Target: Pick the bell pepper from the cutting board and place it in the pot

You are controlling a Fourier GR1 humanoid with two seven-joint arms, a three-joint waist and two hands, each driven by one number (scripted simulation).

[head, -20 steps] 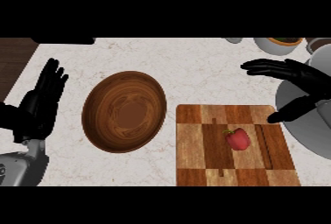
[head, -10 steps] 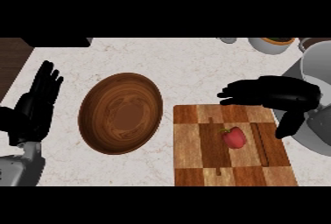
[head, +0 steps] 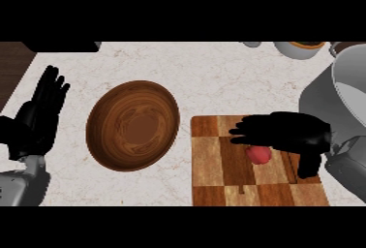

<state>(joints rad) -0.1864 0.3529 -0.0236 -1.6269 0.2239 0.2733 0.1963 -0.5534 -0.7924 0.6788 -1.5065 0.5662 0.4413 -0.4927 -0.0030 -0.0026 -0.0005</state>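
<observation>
A small red bell pepper (head: 259, 155) lies on the checkered wooden cutting board (head: 214, 164) at the lower right. My right hand (head: 289, 131) hovers just over it, palm down, fingers stretched left and thumb hanging down beside the pepper; the hand hides the pepper's top. No finger curls round it. A brown wooden bowl (head: 133, 125), seen from above, stands left of the board. My left hand (head: 39, 116) rests open at the left edge, fingers up.
A large grey rounded vessel (head: 343, 92) fills the right edge. A white cup with brown contents (head: 304, 48) stands at the top right. A dark strip runs along the counter's left side.
My right hand has come down and toward me, from beyond the board to directly over the pepper. The view has shifted slightly. The left hand stays still.
</observation>
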